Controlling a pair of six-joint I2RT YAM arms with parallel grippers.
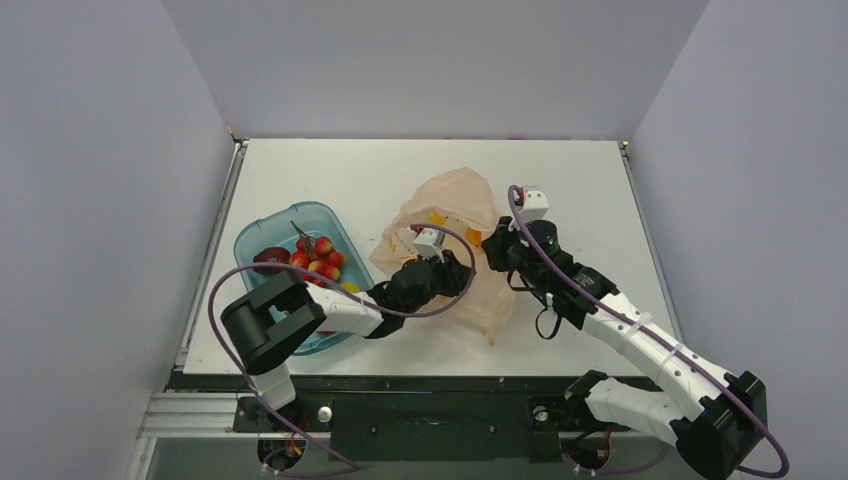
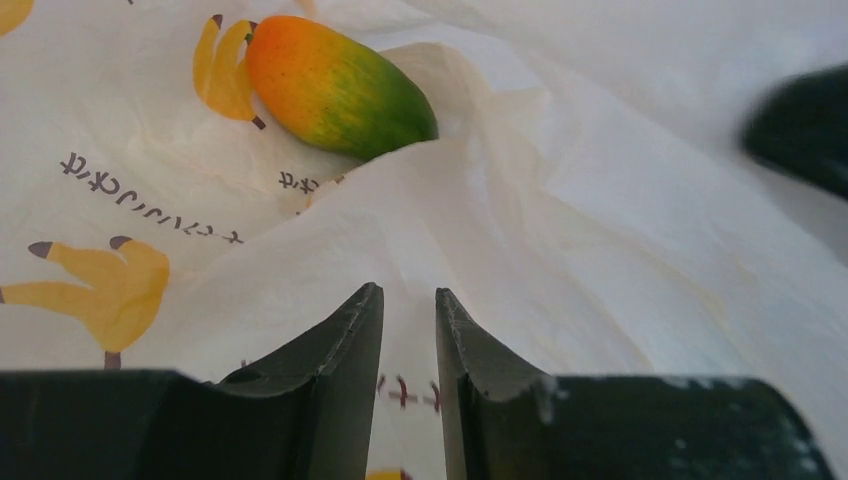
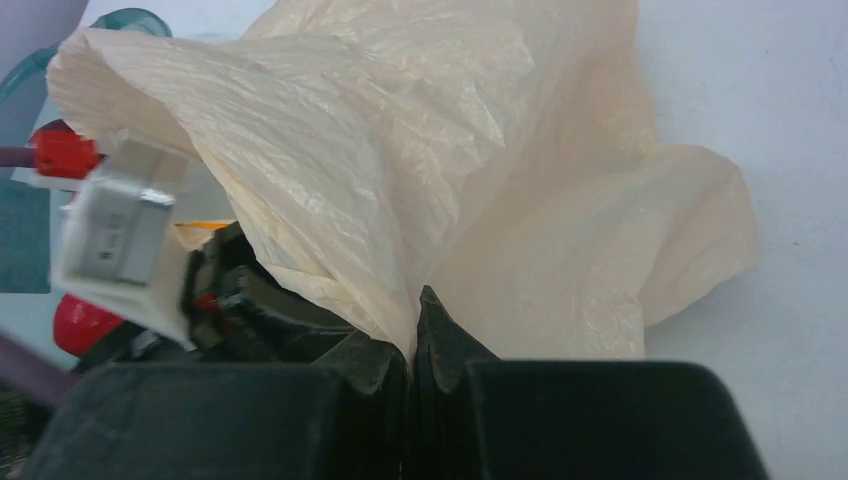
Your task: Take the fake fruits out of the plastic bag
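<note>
- Mango (image 2: pixel 335 85), orange fading to green, lies inside the plastic bag (image 1: pixel 450 215), at 12 o'clock from the left end effector (image 2: pixel 408 295) in its wrist view.
- Left arm stretches low across the table (image 1: pixel 570 180) toward 2 o'clock, its end effector pushed into the bag, fingers a narrow gap apart with nothing between them.
- Right arm reaches toward 10 o'clock; the right end effector (image 3: pixel 413 318) is pinched tight on a fold of the bag.
- Grape bunch (image 1: pixel 318 258) and a dark red fruit (image 1: pixel 270 260) sit in the teal tray (image 1: pixel 262 232), at 9 o'clock from the bag.
</note>
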